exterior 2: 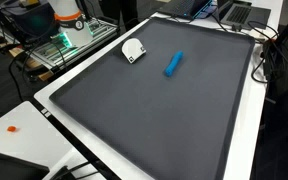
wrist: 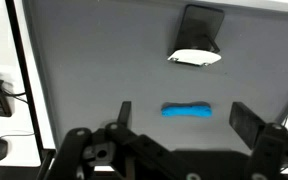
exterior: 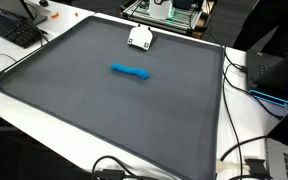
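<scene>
Blue object [exterior: 131, 71] lies flat near the middle of the dark grey mat [exterior: 74, 110], well apart from a white object [exterior: 139, 38] by the mat's edge. In the wrist view the gripper [wrist: 181, 122] hangs above the blue object, jaws spread wide, holding nothing. Any lettering on the keyboard [exterior: 12, 30] is too small to read

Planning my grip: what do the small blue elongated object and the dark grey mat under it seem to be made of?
The blue elongated object: likely plastic or rubber, matte; even saturated colour, no glint. The dark grey mat: probably fabric or foam, matte; no reflections.
</scene>
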Controlling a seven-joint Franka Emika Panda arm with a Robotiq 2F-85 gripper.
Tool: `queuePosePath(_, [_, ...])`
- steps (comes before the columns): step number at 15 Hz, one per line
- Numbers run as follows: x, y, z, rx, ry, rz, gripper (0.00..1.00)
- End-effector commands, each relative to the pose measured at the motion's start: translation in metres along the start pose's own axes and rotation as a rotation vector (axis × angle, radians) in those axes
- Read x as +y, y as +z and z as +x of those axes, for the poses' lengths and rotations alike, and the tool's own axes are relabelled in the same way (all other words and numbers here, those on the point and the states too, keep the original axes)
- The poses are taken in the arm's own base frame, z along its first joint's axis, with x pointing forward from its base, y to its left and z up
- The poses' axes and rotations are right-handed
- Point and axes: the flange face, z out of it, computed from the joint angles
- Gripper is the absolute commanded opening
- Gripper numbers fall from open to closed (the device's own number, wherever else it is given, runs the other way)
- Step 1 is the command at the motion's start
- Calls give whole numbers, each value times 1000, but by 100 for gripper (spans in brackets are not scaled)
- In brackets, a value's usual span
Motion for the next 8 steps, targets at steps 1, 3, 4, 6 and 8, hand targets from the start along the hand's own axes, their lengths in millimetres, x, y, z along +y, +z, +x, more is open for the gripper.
queuePosePath(1, [0, -1, 0, -1, 0, 0, 100])
queuePosePath(3, [0, -1, 0, -1, 0, 0, 100])
queuePosePath(4, [0, -1, 0, -1, 0, 0, 100])
queuePosePath(6, [-16, 15, 9, 9, 91, 8, 100])
queuePosePath(8, [-37, 36, 17, -1, 206, 27, 100])
